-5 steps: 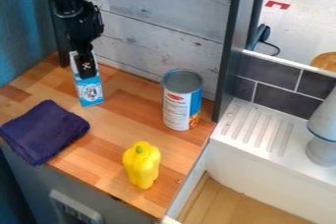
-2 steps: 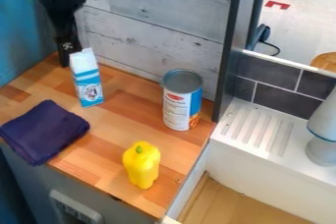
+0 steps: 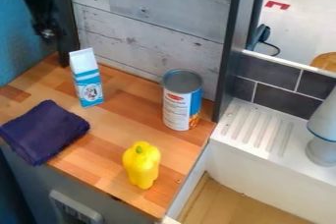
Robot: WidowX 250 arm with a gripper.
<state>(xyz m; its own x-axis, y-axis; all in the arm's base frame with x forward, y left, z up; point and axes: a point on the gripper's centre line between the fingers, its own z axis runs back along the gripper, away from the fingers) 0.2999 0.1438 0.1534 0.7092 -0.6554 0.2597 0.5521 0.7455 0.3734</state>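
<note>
The black gripper (image 3: 47, 34) hangs at the upper left, above and behind the counter's back left corner, apart from everything on the worktop. Nearest to it, a blue and white milk carton (image 3: 88, 78) stands upright. Right of the carton is an upright can (image 3: 182, 100) with a grey lid and a white and blue label. A folded dark purple cloth (image 3: 44, 130) lies at the counter's left front. Toward the front right, a yellow bell pepper (image 3: 141, 164) stands with its green stem up.
The wooden counter (image 3: 118, 134) is bounded behind by a grey plank wall (image 3: 151, 26) and a dark upright post (image 3: 231, 46). To the right are a white sink with a ridged drainboard (image 3: 256, 128) and a pale grey object (image 3: 323, 132) at the edge.
The gripper was in front of the carton's top and has moved away from it, up and to the left. The carton, can, cloth and pepper have kept their places.
</note>
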